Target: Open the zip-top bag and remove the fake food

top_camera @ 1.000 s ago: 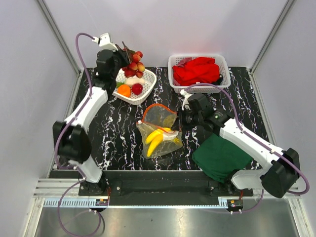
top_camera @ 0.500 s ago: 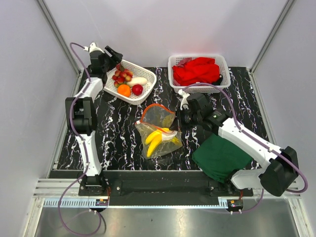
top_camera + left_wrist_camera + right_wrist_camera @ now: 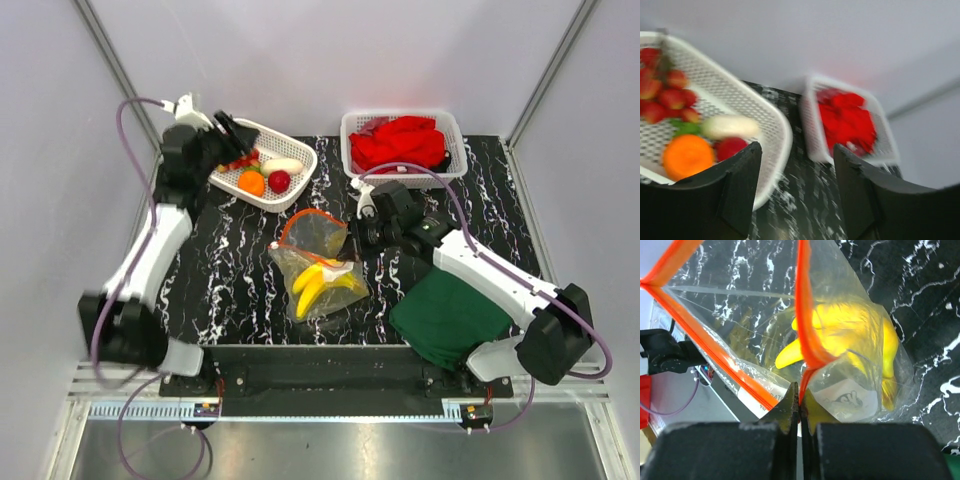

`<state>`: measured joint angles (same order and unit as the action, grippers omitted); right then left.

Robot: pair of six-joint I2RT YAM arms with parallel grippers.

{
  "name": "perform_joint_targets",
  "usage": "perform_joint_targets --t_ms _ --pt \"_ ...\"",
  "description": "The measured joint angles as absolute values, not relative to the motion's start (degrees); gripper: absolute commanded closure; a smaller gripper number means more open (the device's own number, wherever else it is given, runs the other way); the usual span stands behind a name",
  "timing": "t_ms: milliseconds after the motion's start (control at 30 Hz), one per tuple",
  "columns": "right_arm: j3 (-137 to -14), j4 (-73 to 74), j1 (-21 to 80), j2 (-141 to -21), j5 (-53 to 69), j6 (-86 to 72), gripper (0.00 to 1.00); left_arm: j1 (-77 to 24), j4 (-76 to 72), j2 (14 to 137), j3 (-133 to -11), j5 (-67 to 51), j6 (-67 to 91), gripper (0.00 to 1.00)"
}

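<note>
The zip-top bag point(image 3: 318, 262) lies mid-table, its orange zip strip point(image 3: 805, 315) gaping open, with yellow bananas point(image 3: 320, 282) still inside. My right gripper point(image 3: 358, 240) is shut on the strip's right edge; the wrist view shows its tips point(image 3: 800, 407) pinching the orange strip beside the bananas point(image 3: 850, 335). My left gripper point(image 3: 228, 135) hovers open and empty at the far-left end of a white basket point(image 3: 300, 170). That basket holds a grape bunch point(image 3: 665, 92), an orange point(image 3: 687, 155), a red apple point(image 3: 732, 147), a pale piece point(image 3: 730, 126) and a green bit point(image 3: 686, 129).
A second white basket point(image 3: 452, 125) with red cloth point(image 3: 400, 143) stands at the back right. A dark green folded cloth point(image 3: 445, 315) lies front right under the right arm. Frame posts and walls close in the table's sides.
The left gripper let the grape bunch go into the basket, opened, and its arm swung out to the left. The right gripper kept its pinch and drew the bag slightly left.
</note>
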<state>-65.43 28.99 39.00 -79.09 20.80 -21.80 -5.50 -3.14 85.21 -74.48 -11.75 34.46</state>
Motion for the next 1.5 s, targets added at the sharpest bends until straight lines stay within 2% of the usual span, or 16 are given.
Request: perform_joint_targets --t_ms 33,67,167,233,300,500,733,1200,1333,1500 --pt "-66.48 29.19 39.0 -79.83 21.15 -21.47 1.0 -7.46 -3.09 81.32 -72.53 -11.88 33.82 0.43" --pt "-67.72 29.45 39.0 -80.79 21.61 -21.17 1.0 -10.76 -3.03 75.99 -70.0 -11.97 32.47 0.49" --pt "-71.53 29.87 39.0 -83.88 23.38 -20.47 1.0 -19.86 -2.11 65.78 -65.6 -11.99 29.23 0.51" --pt "-73.3 29.87 39.05 -85.47 24.51 -20.27 1.0 -25.78 0.01 61.04 -63.61 -10.59 26.41 0.53" --pt "-74.76 29.93 39.4 -86.72 25.82 -20.16 1.0 -31.2 3.11 58.35 -62.46 -8.29 23.24 0.6" --pt "-75.55 29.89 41.08 -87.07 27.64 -20.34 1.0 -40.03 12.29 57.34 -59.66 -1.02 17.54 0.74" --pt "-70.3 29.67 41.15 -84.58 27.55 -20.58 1.0 -49.67 18.7 62.04 -58.35 5.98 10.7 0.88" --pt "-63.99 29.26 37.93 -78.37 28.34 -20.75 1.0 -51.68 20.32 74.96 -58.37 5.96 0.01 0.98" --pt "-61.49 29.67 36.34 -77.87 28.58 -20.8 1.0 -51.68 18.96 78.37 -58.26 3.88 -0.19 0.97" --pt "-59.94 29.67 34.85 -76.38 30.35 -20.78 1.0 -51.68 15.73 78.96 -55.72 0.27 -0.89 0.88"
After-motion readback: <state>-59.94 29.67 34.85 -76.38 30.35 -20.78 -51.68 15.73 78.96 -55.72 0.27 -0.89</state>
